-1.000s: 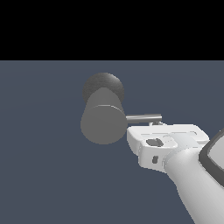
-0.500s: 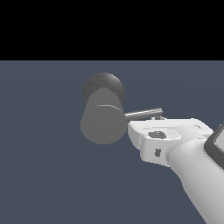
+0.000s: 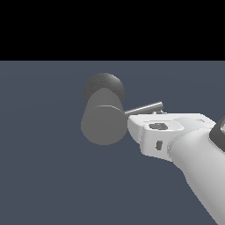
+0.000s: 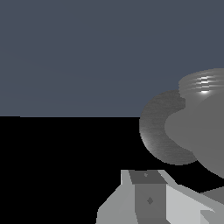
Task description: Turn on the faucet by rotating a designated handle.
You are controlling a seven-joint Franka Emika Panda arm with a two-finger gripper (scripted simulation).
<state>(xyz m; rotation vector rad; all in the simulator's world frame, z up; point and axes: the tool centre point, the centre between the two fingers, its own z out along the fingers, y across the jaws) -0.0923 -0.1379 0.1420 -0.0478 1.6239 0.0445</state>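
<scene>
The white glossy gripper (image 3: 147, 127) sat just under the thin silver-grey rod handle (image 3: 144, 109) jutting from the stubby matte grey cylinder faucet (image 3: 103, 118), seemingly placed to push it round, its jaw spacing hidden.

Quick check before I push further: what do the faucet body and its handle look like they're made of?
The faucet looks like matte grey metal: dull, even shading, and the wrist view shows a faint brushed sheen. The handle looks like smoother silver-grey metal, a thin rod with a lighter highlight along it. Being a render, both are guesses.
</scene>
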